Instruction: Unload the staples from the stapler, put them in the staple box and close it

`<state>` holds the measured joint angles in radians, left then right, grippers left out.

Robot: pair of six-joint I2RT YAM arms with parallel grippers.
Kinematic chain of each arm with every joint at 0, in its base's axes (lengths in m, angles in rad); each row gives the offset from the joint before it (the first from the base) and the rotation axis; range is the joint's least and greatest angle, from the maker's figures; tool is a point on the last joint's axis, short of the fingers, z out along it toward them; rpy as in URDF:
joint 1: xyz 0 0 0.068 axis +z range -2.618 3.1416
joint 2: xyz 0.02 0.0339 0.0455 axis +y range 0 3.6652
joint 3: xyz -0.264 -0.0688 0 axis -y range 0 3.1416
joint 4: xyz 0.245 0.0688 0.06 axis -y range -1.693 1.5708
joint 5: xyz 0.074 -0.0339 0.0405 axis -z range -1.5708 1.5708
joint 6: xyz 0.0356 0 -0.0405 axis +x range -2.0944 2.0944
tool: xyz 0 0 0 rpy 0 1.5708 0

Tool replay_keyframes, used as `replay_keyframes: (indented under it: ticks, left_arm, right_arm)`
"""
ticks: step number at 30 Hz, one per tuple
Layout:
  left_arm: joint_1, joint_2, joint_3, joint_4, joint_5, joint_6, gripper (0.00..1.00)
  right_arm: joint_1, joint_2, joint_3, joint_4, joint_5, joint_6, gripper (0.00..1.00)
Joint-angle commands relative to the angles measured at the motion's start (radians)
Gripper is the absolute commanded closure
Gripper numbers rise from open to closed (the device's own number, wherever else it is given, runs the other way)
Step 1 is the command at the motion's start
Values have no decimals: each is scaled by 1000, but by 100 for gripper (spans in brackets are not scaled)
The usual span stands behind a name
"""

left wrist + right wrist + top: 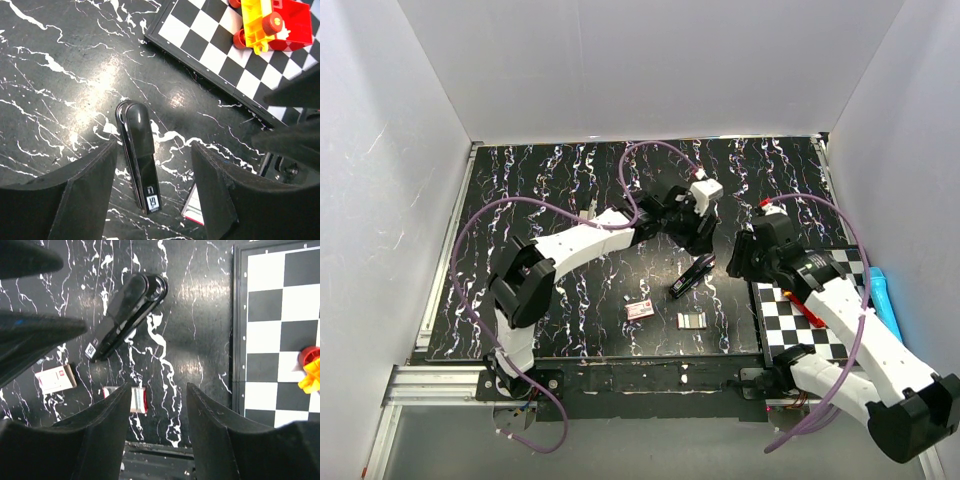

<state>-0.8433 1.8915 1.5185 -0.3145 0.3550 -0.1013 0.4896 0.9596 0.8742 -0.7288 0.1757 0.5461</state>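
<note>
Left fingers [217, 195] hide part of the red-and-white box [193, 206].

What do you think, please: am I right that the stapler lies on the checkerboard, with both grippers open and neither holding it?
Not quite: the stapler lies on the black marbled table beside the checkerboard, not on it, as the left wrist view shows. The left gripper and the right gripper are indeed open, neither holding it.

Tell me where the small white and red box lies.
In the top view, the small white and red box lies on the black marbled table, near centre, left of the slim glossy black tool.
</note>
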Motion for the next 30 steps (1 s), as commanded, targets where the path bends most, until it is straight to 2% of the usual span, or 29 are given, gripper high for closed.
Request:
replay_keyframes:
  ticks: [1, 13, 30]
  left_arm:
    - [-28, 66, 91, -72, -82, 57, 39]
    - [-73, 211, 193, -132, -212, 97, 32]
    - [-89, 291, 243, -141, -209, 138, 32]
  right_arm:
    - [3, -70, -33, -43, -25, 12, 44]
    - [1, -122, -63, -58, -47, 17, 43]
    - [3, -91, -86, -18, -76, 12, 42]
